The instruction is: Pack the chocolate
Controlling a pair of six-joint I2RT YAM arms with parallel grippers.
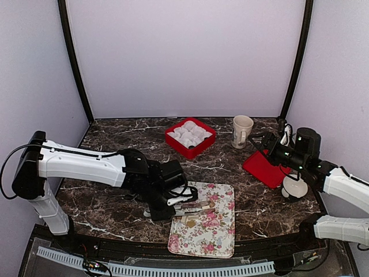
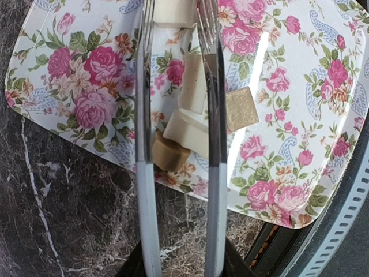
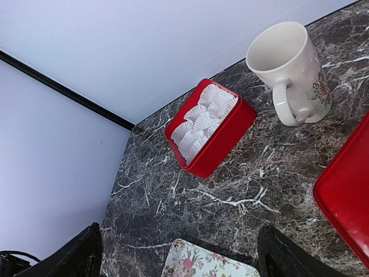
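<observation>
Left gripper [image 2: 177, 23]: thin fingers spread, nothing pinched | chocolate [image 2: 187, 131]: cream and tan pieces on the flowered tray [image 2: 92, 75], two cream ones between those fingers (a tan square just outside one finger) | right gripper [image 3: 184, 259]: spread, empty, well apart from the chocolate.

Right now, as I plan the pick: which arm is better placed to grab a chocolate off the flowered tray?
Left. The left gripper hangs open over the rose-patterned rectangular tray, straddling a cream squarish chocolate. The right gripper sits away near the flat red lid.
</observation>
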